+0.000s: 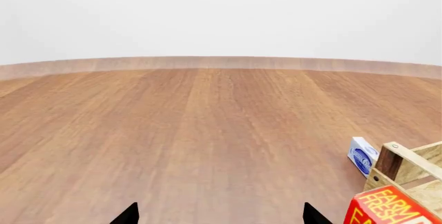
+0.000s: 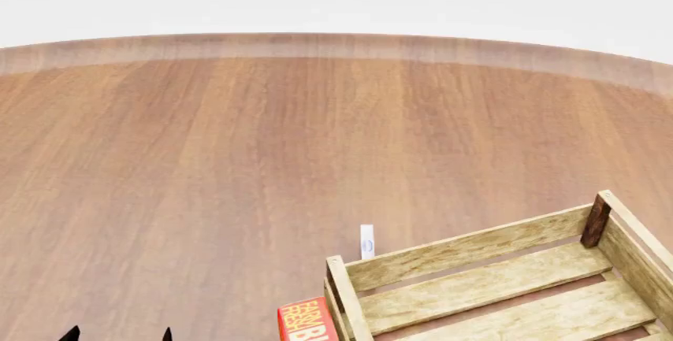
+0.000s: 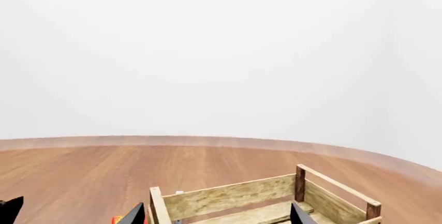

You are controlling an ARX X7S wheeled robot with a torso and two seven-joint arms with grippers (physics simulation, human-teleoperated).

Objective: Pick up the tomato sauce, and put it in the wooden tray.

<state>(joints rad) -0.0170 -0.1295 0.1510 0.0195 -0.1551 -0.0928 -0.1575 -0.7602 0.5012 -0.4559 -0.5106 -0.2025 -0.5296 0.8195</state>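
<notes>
The tomato sauce can shows in no view. The wooden tray (image 2: 462, 250), a slatted crate with darker corner posts, sits at the lower right of the head view and looks empty where it shows. My left gripper (image 1: 221, 218) is open and empty, low over the wooden surface, with the tray's corner (image 1: 407, 159) off to one side. Its fingertips show at the bottom left of the head view (image 2: 118, 335). My right gripper (image 3: 217, 218) is open and empty, held above the tray's near wall (image 3: 228, 194). It is out of the head view.
A red carton marked FARM FRESH (image 2: 308, 321) stands against the tray's left corner, also in the left wrist view (image 1: 390, 208). A small white-and-blue box (image 2: 367, 241) stands just beyond the tray (image 1: 362, 155). The brown wooden surface (image 2: 210, 160) ends at a pale wall.
</notes>
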